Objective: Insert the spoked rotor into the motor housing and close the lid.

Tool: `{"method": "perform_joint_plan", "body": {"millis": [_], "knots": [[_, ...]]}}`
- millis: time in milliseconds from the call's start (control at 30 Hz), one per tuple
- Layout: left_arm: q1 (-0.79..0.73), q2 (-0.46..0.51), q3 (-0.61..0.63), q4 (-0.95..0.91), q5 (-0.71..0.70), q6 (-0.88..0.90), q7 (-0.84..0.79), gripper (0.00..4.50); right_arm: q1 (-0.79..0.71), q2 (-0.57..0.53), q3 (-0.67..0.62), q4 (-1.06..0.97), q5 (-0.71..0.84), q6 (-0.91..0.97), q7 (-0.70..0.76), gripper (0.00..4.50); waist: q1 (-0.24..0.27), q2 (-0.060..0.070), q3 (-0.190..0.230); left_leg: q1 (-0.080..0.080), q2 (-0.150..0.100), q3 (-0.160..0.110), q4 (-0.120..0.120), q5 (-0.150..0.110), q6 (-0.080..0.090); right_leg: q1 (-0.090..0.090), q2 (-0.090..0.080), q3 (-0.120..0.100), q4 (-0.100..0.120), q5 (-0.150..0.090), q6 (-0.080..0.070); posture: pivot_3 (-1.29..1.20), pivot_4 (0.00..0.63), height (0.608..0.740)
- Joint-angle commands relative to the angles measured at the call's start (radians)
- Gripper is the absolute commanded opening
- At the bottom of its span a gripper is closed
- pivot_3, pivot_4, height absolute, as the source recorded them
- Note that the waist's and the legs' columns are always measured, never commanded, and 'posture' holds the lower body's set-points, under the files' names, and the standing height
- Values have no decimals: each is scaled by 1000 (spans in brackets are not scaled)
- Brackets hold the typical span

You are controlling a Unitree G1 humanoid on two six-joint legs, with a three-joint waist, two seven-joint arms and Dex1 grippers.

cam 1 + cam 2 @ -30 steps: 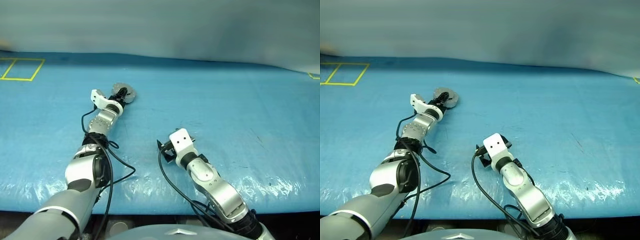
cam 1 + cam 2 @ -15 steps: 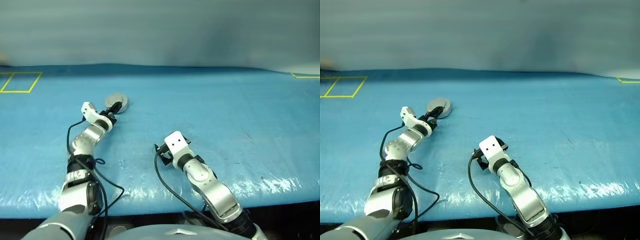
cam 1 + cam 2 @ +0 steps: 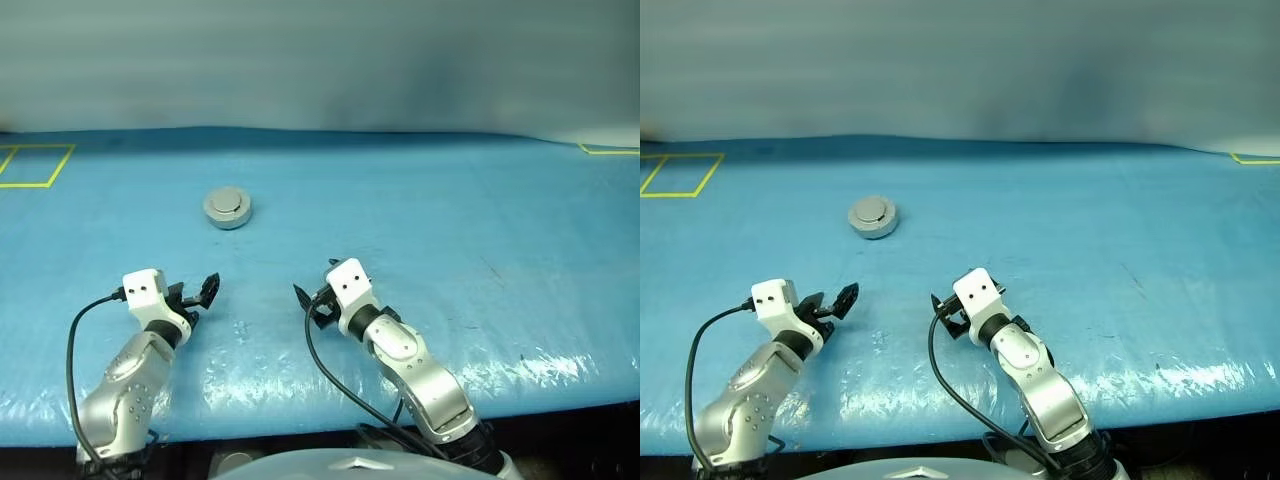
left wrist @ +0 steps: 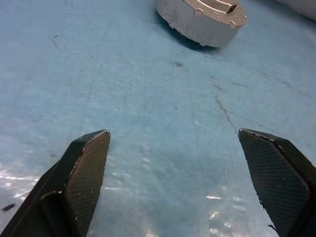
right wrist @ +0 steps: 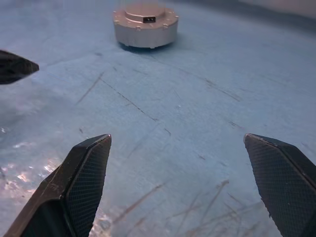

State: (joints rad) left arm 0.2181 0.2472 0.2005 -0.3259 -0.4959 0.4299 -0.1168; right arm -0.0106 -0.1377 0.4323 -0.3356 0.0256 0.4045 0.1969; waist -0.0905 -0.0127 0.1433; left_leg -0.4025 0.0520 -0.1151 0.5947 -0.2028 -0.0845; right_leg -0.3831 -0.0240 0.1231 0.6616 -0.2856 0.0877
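Note:
The motor housing (image 3: 228,216) stands as a low round silver drum on the blue mat, far left of centre. The lid (image 3: 229,201) lies flat on top of it, plain face and raised boss up. The spoked rotor is hidden. My left gripper (image 3: 203,292) hovers open and empty near the front edge, well short of the housing (image 4: 202,19). Beside it, my right gripper (image 3: 308,300) is also open and empty, pointing toward the housing (image 5: 145,27). One left fingertip (image 5: 15,66) shows in the right wrist view.
A blue mat (image 3: 450,230) covers the table, with shiny crinkled film along its front edge (image 3: 330,375). Yellow tape marks lie at the far left (image 3: 30,165) and far right (image 3: 610,150). A grey wall rises behind the table.
My left gripper has let go at the housing, opened and drawn back toward the front edge. The lid, tilted up before, now lies shut. The right gripper has shifted slightly left.

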Motion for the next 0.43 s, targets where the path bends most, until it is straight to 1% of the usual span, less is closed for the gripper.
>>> {"method": "perform_joint_plan", "body": {"millis": [33, 100, 167, 233, 300, 433], "knots": [[44, 39, -74, -76, 191, -217, -52, 4468, 33, 5, -9, -13, 25, -159, 47, 4500, 17, -1, 1, -2, 0, 0, 0, 0, 0, -2, 0, -1, 0, 2, 1, 0, 150, 740], [72, 83, -137, -62, 314, -353, -98, 4468, 61, 4, -18, -14, 42, -195, 68, 4500, 30, -1, 2, -7, 0, -1, 0, 0, 0, -5, 0, -1, -1, 2, 0, 0, 150, 740], [85, 106, -175, -33, 378, -443, -131, 4468, 85, 6, -33, -20, 52, -219, 74, 4500, 36, 0, 3, -11, -1, -1, 0, 0, 0, -9, -1, -1, -1, 2, -1, 0, 150, 740], [84, 95, -190, -7, 391, -490, -142, 4468, 103, 4, -47, -28, 53, -243, 77, 4500, 38, 0, 5, -12, -1, 0, 0, -1, 1, -10, -1, -1, -2, 1, -2, 0, 150, 740], [72, 62, -190, 11, 373, -513, -141, 4468, 120, 0, -64, -39, 31, -249, 56, 4500, 37, 0, 6, -11, 0, 0, 0, -1, 1, -10, -1, -1, -1, -2, -1, 0, 150, 740], [46, 37, -199, 39, 350, -529, -181, 4468, 159, -45, -70, -56, -28, -274, 51, 4500, 37, -1, 8, -11, 0, 0, 1, -1, 1, -9, -1, -2, 0, -3, 0, 0, 150, 740]]}}
